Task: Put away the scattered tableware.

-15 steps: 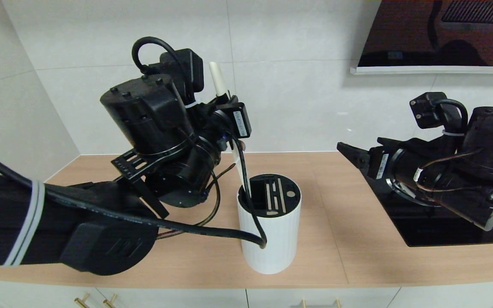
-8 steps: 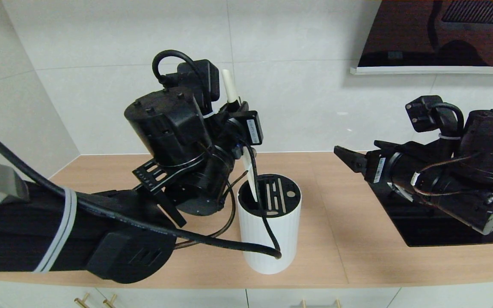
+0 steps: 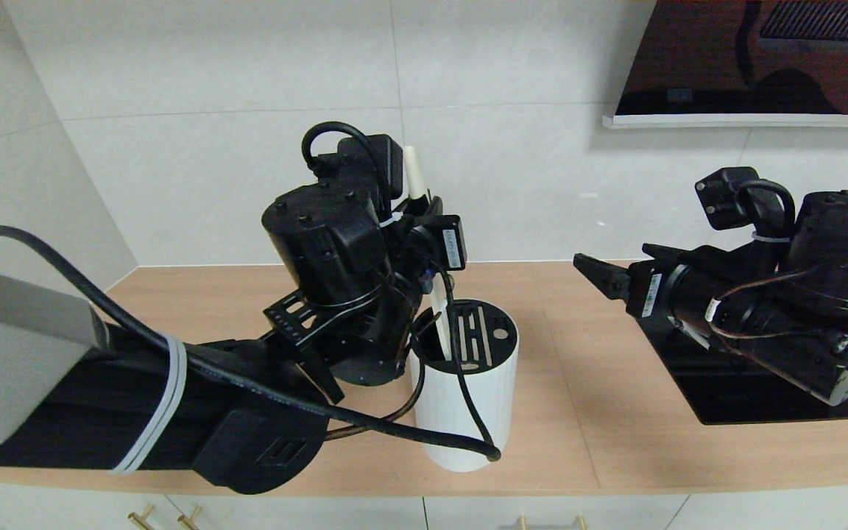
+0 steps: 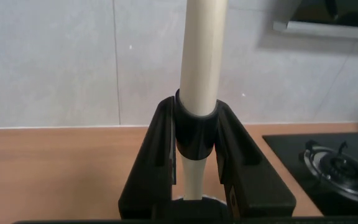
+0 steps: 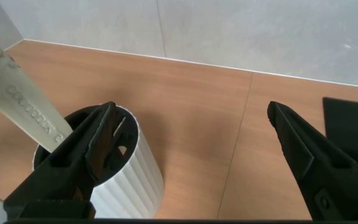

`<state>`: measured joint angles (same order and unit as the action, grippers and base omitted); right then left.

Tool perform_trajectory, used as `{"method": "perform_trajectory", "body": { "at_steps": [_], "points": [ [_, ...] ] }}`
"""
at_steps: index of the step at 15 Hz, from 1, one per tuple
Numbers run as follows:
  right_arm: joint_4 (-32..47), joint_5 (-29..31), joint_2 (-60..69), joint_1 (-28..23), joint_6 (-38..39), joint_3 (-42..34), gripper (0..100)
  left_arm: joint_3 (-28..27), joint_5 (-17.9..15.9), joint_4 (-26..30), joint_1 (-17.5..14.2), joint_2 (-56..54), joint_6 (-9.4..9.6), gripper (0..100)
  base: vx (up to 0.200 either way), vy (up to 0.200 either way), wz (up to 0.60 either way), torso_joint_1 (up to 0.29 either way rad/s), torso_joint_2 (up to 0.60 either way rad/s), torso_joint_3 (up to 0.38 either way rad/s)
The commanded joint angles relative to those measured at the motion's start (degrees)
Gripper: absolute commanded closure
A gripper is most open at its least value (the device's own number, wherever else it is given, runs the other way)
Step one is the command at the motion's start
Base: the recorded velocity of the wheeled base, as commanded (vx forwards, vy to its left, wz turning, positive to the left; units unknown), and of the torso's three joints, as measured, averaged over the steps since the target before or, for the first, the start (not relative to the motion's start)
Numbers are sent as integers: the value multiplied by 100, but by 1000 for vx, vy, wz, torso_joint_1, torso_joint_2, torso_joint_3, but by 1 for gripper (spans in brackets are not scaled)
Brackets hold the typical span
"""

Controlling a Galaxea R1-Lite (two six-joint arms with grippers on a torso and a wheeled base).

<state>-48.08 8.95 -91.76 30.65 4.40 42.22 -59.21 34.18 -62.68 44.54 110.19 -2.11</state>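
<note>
Below left gripper (image 4: 196,134), clamped on knife (image 4: 201,56) handle: blade now dips into white holder (image 3: 472,397), lower than 1 s ago. Insertion underway. Right gripper (image 5: 191,124) wide, empty, alongside.

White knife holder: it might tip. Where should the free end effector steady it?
Likely the ribbed wall of the knife holder, below the slotted top, coming from its right with the open right end effector; the left arm crowds the other side.
</note>
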Motion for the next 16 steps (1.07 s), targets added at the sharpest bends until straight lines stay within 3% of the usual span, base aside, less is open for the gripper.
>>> {"method": "perform_trajectory", "body": {
  "at_steps": [1,16],
  "points": [
    [0,2,-9,3,-1,-3,0,94,1,-7,28,82,-18,100,0,0,0,0,0,0],
    [0,-16,-9,3,-1,-20,0,577,1,-165,177,960,-44,100,0,0,0,0,0,0]
  ]
}}
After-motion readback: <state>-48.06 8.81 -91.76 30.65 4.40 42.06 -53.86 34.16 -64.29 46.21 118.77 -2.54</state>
